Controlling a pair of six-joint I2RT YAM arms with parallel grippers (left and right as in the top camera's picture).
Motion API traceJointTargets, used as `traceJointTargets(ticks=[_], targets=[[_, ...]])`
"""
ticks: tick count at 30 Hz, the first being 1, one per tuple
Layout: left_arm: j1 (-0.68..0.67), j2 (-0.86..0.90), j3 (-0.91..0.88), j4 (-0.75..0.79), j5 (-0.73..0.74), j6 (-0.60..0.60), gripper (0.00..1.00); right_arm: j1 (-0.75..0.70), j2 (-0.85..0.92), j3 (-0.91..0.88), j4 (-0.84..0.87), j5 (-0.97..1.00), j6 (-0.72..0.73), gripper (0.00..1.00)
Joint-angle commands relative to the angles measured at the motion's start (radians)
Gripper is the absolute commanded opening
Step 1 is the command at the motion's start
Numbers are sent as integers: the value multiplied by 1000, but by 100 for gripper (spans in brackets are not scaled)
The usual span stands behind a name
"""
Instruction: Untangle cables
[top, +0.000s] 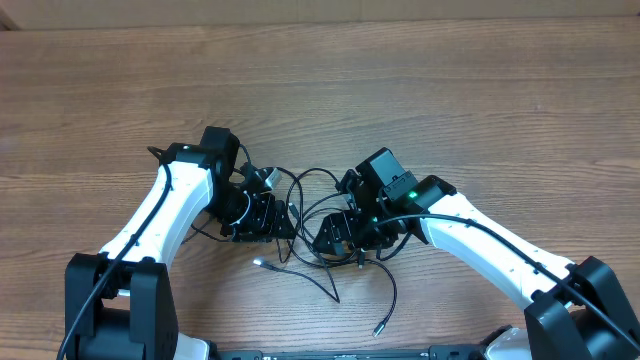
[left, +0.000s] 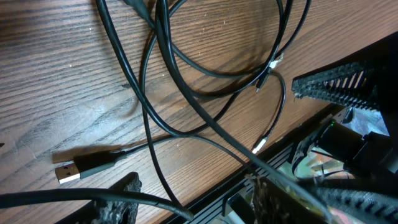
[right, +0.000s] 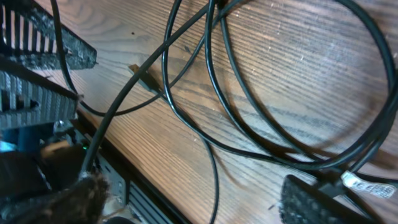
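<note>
A wooden table (top: 400, 80) — tangled black cables (top: 315, 171) lie across its middle.

Treat the counter (top: 420, 90) as wood-grain board: matt, with fine grain lines and pale specks that show up close. The cables (top: 394, 292) have a smooth black plastic jacket with a faint sheen. The USB plug (left: 65, 174) has a bright bare-metal shell ahead of a matt black moulded body. On the left end effector (left: 193, 198) and the right end effector (right: 196, 202), the fingers (right: 56, 43) are rough, ribbed black plastic. The arm (top: 165, 215) covers are smooth, glossy white plastic.
</note>
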Motion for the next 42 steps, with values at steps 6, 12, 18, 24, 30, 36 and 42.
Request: traceJointTargets(ticks=[6, 12, 18, 24, 30, 36, 42], targets=[[-3, 0, -21, 11, -10, 8, 36, -24, -17, -8, 94, -150, 44, 96], [-3, 0, -56, 53, -9, -13, 33, -6, -17, -8, 163, -250, 45, 76], [-3, 0, -88, 105, -9, -37, 20, 40, -17, -8, 123, -150, 46, 54], [-3, 0, -88, 138, -34, -38, 12, 58, -17, -8, 68, 28, 46, 35], [-3, 0, -88, 150, -35, -37, 4, 58, -17, -9, 57, 217, 46, 14], [-3, 0, -88, 150, -34, -37, 4, 58, -17, -10, 55, 395, 46, 10], [7, -1, -74, 164, -25, -68, 4, 58, -17, -11, 59, 575, 111, 4]])
